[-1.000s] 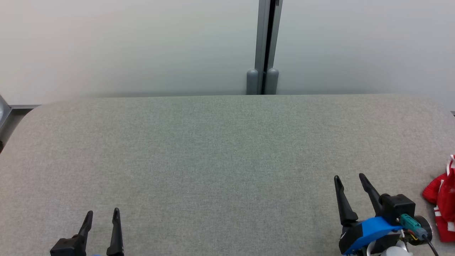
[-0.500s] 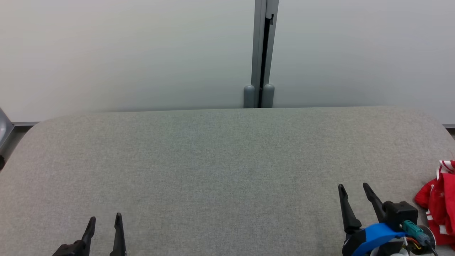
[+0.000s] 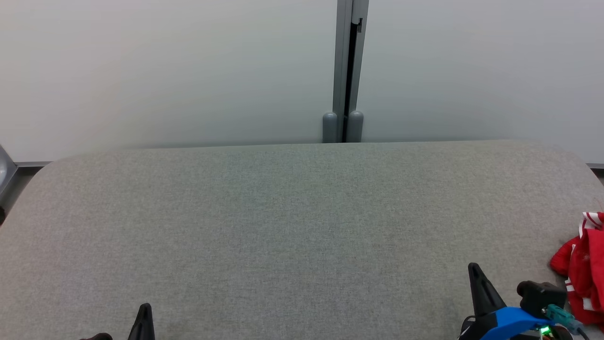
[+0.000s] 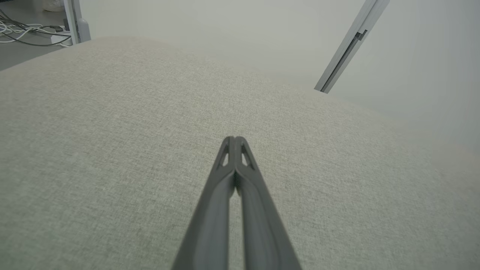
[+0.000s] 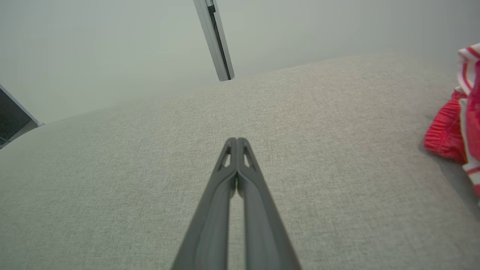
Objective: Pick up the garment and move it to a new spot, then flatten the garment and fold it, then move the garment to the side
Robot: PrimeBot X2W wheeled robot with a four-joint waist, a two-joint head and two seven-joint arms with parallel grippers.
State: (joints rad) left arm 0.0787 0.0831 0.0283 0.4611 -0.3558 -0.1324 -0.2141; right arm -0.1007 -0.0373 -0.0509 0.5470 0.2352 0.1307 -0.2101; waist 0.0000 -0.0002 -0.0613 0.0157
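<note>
- A wide grey fabric-covered tabletop is spread across the head view, backed by a pale wall that is split by a grey metal post.
- A crumpled red garment with white stripes is seen lying at the tabletop's right edge, untouched.
- The right gripper is held over bare fabric, near the garment but apart from it, fingers clenched together on nothing.
- The left gripper is poised well away on the left, likewise pinched closed and empty.

Probably a lab: plain partition panels beyond the jaws, loose cables on the floor (left of them).
</note>
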